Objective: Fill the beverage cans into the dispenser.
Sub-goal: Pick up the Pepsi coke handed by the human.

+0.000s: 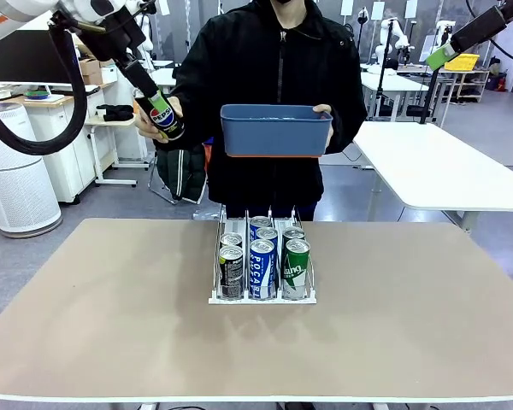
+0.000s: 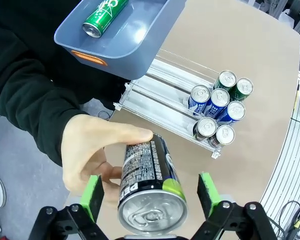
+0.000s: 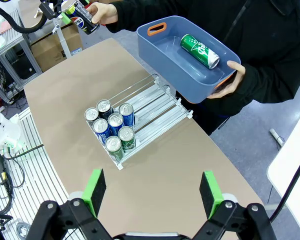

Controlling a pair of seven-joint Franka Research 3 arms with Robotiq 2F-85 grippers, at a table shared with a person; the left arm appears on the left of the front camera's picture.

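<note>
Beverage cans (image 1: pixel 262 256) stood upright at the near end of the dispenser (image 1: pixel 215 298), which sat about the middle of the table (image 1: pixel 111 333). Two black ones were in the lane on the robot's left, three blue-and-white ones in the middle lane and two green ones in the right lane. Behind them the far stretch of all three lanes lay bare.

Past the table's far edge a person in a black top faced the robot. One hand (image 2: pixel 87 155) held a black Pepsi can (image 1: pixel 166 120) up in the air, well above the table and off to the robot's left. The left gripper (image 2: pixel 150 194) was at that can with its jaws spread wide. One green pad sat on either side of the can with a gap at each, so the gripper was not clamped and the person's fingers carried the can.

The other hand (image 3: pixel 231 80) held a blue bin (image 1: pixel 274 132) at chest height, beyond the dispenser's far end. A single green can (image 3: pixel 200 51) lay on its side inside it. The right gripper (image 3: pixel 152 192) hung high on the robot's right, well apart from the cans, released and holding nothing.
</note>
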